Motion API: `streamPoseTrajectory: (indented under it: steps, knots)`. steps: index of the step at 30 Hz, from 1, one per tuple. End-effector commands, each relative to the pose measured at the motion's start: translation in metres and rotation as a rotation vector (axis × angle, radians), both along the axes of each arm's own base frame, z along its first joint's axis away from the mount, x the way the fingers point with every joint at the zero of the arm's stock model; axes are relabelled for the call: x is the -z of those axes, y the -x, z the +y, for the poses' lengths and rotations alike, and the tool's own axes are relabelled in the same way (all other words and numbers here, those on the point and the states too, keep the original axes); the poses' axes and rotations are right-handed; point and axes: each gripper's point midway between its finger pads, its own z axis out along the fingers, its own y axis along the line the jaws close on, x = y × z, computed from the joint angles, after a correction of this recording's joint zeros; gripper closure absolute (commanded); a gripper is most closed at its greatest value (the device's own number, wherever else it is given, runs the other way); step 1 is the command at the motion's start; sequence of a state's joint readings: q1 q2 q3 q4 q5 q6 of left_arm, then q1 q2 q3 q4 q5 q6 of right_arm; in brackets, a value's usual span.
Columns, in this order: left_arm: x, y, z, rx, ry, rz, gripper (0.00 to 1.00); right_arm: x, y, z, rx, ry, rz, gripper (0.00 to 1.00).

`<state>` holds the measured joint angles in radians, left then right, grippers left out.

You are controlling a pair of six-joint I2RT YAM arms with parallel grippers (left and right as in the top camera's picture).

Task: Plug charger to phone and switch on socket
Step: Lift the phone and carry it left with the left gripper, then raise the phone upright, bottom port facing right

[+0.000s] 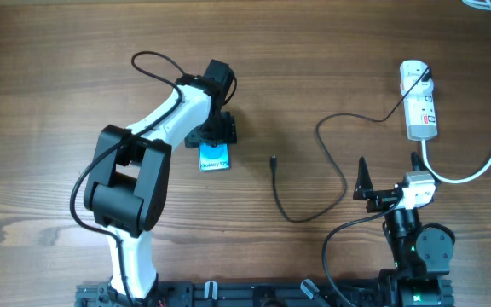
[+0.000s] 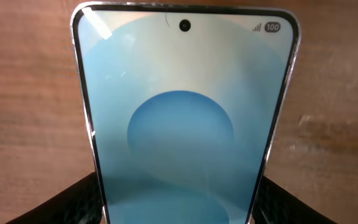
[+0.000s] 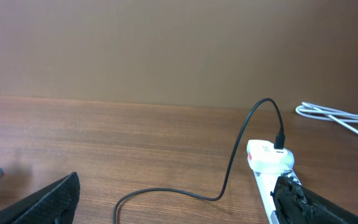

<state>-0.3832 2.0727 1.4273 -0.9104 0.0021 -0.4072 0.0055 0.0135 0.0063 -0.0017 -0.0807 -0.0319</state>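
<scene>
Your left gripper (image 1: 214,135) sits over the phone (image 1: 215,159), left of centre in the overhead view, fingers (image 2: 73,199) straddling its long edges. You cannot tell yet whether they pinch it, so close squarely on the white rim and keep it flat. Leave its port end clear for the charger (image 1: 273,164) tip lying to the right, while your right gripper (image 1: 389,179) hangs wide open and empty below the socket (image 1: 418,101)

The phone (image 2: 185,124) shows a pale blue screen with a deeper blue disc, a black bezel and a silvery edge. The table (image 1: 58,68) is brown wood grain. At the right of the overhead frame, the charger (image 1: 274,169) is black and the socket (image 1: 418,102) is white with red marks.
</scene>
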Motion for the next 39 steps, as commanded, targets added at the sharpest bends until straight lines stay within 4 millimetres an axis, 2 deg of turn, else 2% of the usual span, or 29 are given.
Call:
streamPoseTrajectory:
  steps: [1,3,7,11,15,17,22,28,33,34,35,37,38,39]
  knots:
    - [-0.03,-0.01,-0.022,0.005,0.124,-0.009,0.28,-0.002,0.0,-0.003,0.018,0.002,-0.008,0.0]
    - [-0.041,-0.01,-0.028,0.003,0.161,0.001,0.28,-0.001,0.0,-0.003,0.018,0.002,-0.008,0.0]
    - [-0.076,0.0,-0.047,-0.024,0.293,0.068,0.28,-0.001,0.0,-0.003,0.018,0.003,-0.008,0.0]
    - [-0.119,0.017,-0.08,-0.037,0.591,0.172,0.28,-0.001,0.0,-0.003,0.018,0.002,-0.008,0.0]
    - [-0.179,0.021,-0.103,-0.058,0.984,0.266,0.28,-0.002,0.0,-0.003,0.018,0.002,-0.008,0.0]
    - [-0.204,0.018,-0.102,-0.077,1.144,0.302,0.29,-0.002,0.0,-0.003,0.018,0.002,-0.008,0.0]
    - [-0.244,0.007,-0.087,-0.123,1.384,0.341,0.29,-0.001,0.0,-0.003,0.018,0.002,-0.008,0.0]
    - [-0.269,-0.007,-0.062,-0.204,1.534,0.367,0.3,-0.001,0.0,-0.003,0.018,0.002,-0.008,0.0]
    - [-0.27,-0.016,-0.044,-0.302,1.534,0.392,0.32,-0.003,0.0,0.0,-0.001,-0.015,-0.012,0.0]
    - [-0.27,-0.017,-0.042,-0.305,1.536,0.389,0.32,-0.003,0.001,0.005,-0.032,-0.046,-0.009,0.0]
    - [-0.27,-0.018,-0.041,-0.308,1.537,0.386,0.32,-0.006,0.004,0.024,-0.143,-0.147,-0.002,0.0]
    - [-0.27,-0.018,-0.041,-0.309,1.537,0.386,0.32,-0.009,0.021,0.068,-0.414,-0.426,0.089,0.0]
    - [-0.27,-0.018,-0.041,-0.308,1.536,0.387,0.32,-0.009,0.031,0.083,-0.512,-0.574,0.17,0.0]
    - [-0.27,-0.017,-0.042,-0.307,1.536,0.388,0.32,-0.009,0.034,0.088,-0.542,-0.669,0.219,0.0]
